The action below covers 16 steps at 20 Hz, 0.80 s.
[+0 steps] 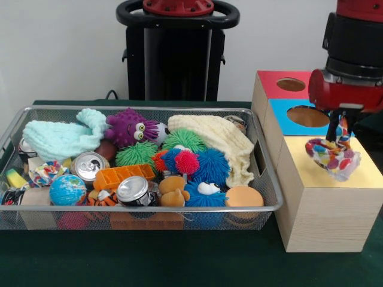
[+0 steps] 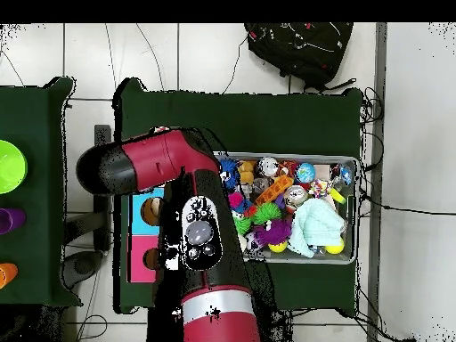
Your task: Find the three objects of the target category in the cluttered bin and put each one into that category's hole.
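My gripper (image 1: 339,133) hangs over the yellow-topped cube (image 1: 366,174) at the right and is shut on a soft piece of white fabric with red, blue, yellow and purple spots. The fabric dangles just above the yellow top and hides that cube's hole. A rope toy (image 1: 45,173) lies at the left end of the silver wire-mesh bin (image 1: 149,209), next to a soda can. I cannot make out a second rope toy. In the overhead view my arm (image 2: 191,223) covers the gripper and the yellow cube, and the bin (image 2: 357,214) lies to its right.
The blue-topped cube (image 1: 281,124) and the red-topped cube (image 1: 269,84) stand behind the yellow one, their holes open. The bin holds spiky balls (image 1: 209,164), a purple plush (image 1: 130,127), cloths, cans (image 1: 133,190), a globe ball (image 1: 67,190) and an orange tray.
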Motion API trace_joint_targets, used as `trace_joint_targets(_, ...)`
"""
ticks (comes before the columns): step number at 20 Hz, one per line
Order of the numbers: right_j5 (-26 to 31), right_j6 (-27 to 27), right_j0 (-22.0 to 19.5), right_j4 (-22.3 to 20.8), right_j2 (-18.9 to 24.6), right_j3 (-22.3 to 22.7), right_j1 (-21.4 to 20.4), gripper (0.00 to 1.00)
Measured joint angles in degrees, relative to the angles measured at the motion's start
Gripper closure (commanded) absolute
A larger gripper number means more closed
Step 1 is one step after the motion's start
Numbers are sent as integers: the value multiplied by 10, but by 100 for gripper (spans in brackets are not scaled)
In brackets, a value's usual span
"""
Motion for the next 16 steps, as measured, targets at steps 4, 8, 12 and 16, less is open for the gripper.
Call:
trace_joint_targets(4,-23,0,16,10,-18,1,19,100)
trace_joint_targets(8,-23,0,32,31,-30,5,21,100)
trace_joint_targets(12,-23,0,43,53,-39,15,15,100)
trace_joint_targets(16,-25,0,47,68,-42,25,11,100)
